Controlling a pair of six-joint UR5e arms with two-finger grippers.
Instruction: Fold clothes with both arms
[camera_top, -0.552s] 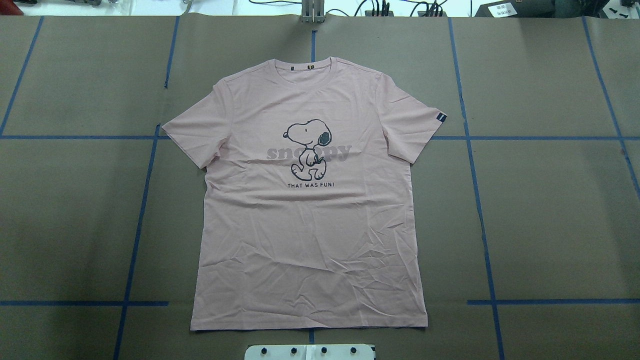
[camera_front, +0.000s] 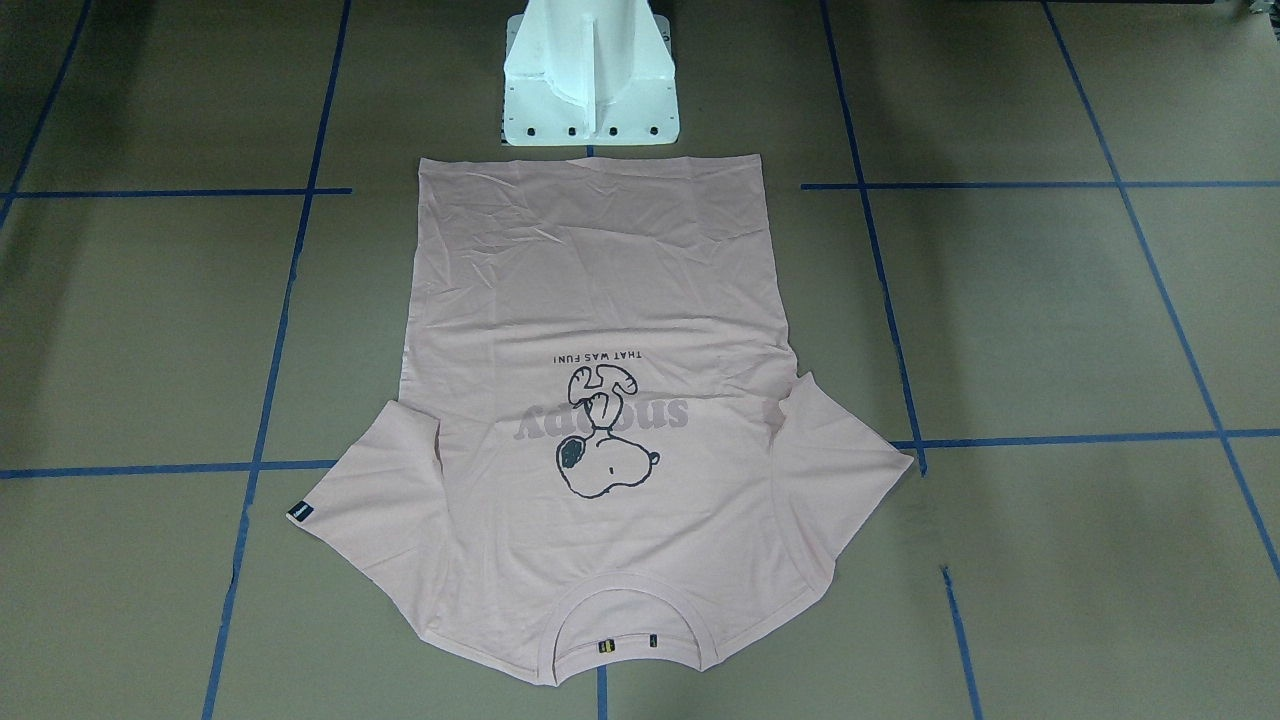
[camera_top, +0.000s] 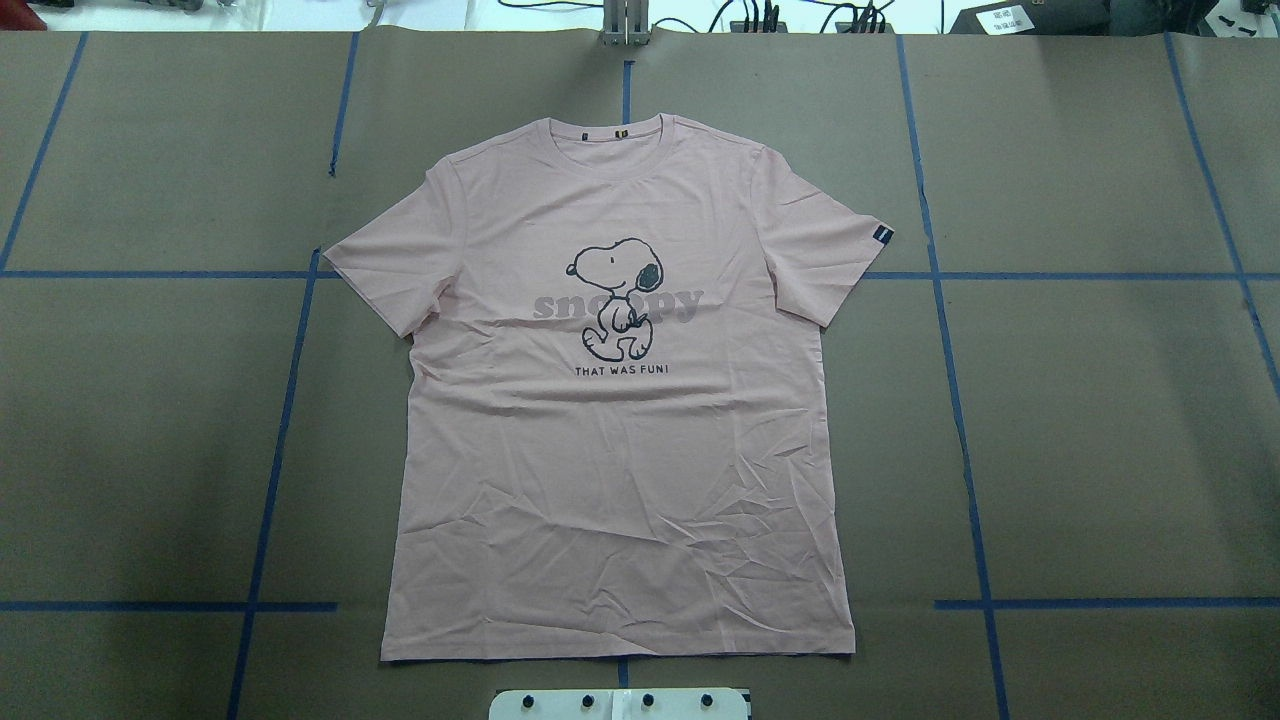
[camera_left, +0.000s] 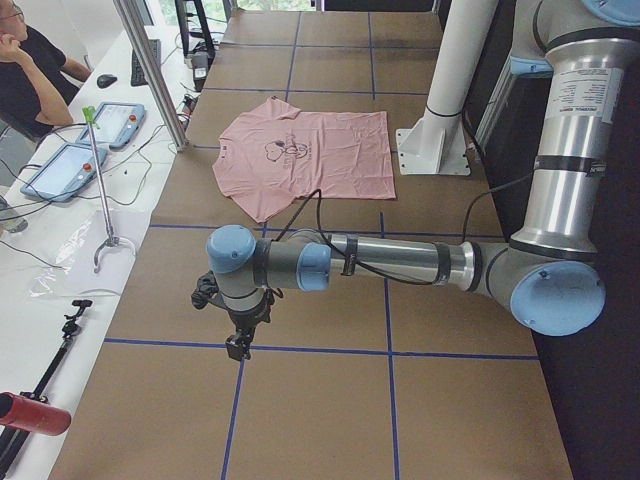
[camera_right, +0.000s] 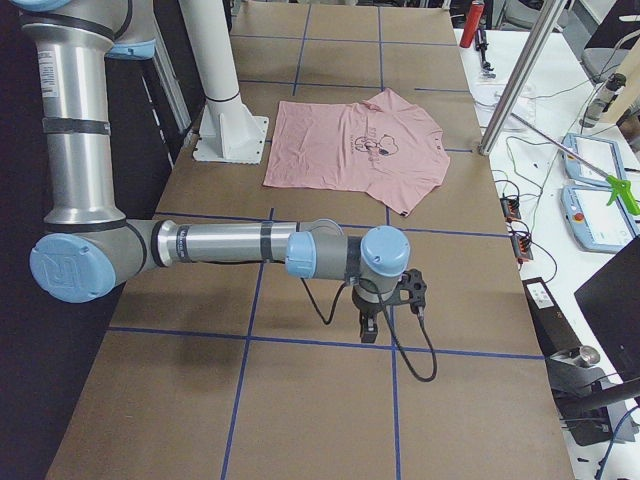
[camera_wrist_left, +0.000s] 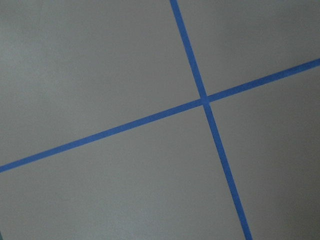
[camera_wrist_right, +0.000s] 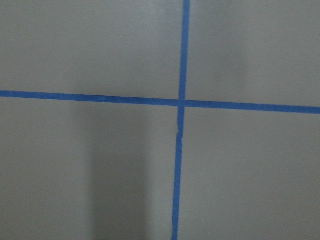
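Currently, the pale pink short-sleeved T-shirt lies flat and print-side up at the centre of the brown paper-covered table. Both sleeves are spread out. Its ribbed round collar points away from the robot, and its hem lies just beside the white pedestal base. The black-outlined cartoon dog print sits over grey lettering. A small black tag marks the sleeve on the robot's right. Light creasing shows across the lower body of the garment.

The grey metal left arm reaches out low over bare table, and its black left gripper hangs above a blue tape line, well apart from the shirt. The grey metal right arm does the same at the opposite end, with the black right gripper pointing downward. Neither gripper touches fabric. Whether the fingers of either are spread or pressed together cannot be told from these side views. Each wrist camera shows only table surface and a crossing of blue tape.
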